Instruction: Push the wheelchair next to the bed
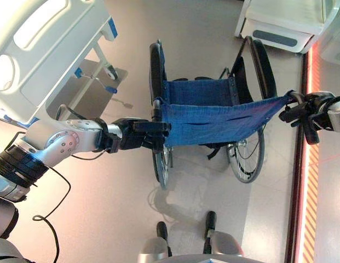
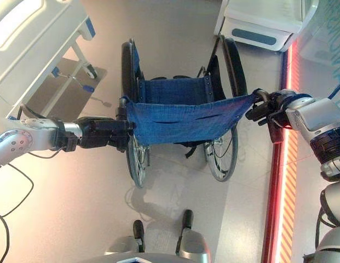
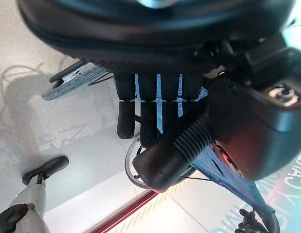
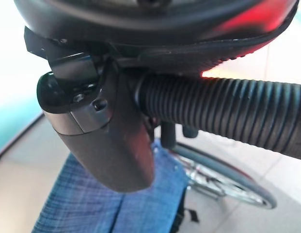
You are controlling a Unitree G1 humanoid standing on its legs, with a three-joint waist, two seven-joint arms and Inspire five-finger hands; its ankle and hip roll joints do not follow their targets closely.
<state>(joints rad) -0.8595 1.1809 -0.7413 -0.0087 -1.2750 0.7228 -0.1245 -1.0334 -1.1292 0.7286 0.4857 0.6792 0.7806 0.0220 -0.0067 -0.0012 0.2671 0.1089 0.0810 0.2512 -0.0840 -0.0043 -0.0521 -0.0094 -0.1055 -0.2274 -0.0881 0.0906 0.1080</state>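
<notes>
The wheelchair (image 1: pixel 213 118) stands in the middle of the floor, its blue cloth back stretched between the two push handles, wheels and seat beyond. My left hand (image 1: pixel 142 134) is shut on the left push handle; the ribbed black grip (image 3: pixel 174 155) lies between its thumb and curled fingers (image 3: pixel 140 116). Over on the other side my right hand (image 1: pixel 304 112) is shut on the right handle, whose ribbed grip (image 4: pixel 228 116) runs under the palm with the thumb (image 4: pixel 106 141) wrapped round it. The white hospital bed (image 1: pixel 38 49) stands at the upper left, apart from the wheelchair.
The bed's leg frame and caster (image 1: pixel 109 71) reach toward the wheelchair's left wheel. A white cabinet (image 1: pixel 284 22) stands at the upper right. A red-lit strip (image 1: pixel 306 164) runs along the floor on the right. Bare floor lies between bed and wheelchair.
</notes>
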